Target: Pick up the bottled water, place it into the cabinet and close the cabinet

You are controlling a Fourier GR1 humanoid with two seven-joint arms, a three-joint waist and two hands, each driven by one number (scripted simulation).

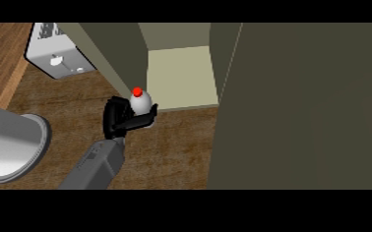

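The left robot hand [120, 120], fingers curled round the upright, red-capped bottled water [141, 103], holds it above the wooden surface [174, 147] at the open cabinet [181, 76]'s near-left corner, seemingly lined up to enter beside the open door [291, 108] at right.

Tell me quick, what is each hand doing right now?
Left hand: closed around the small white plastic bottle with a red cap.
Right hand: not in view.
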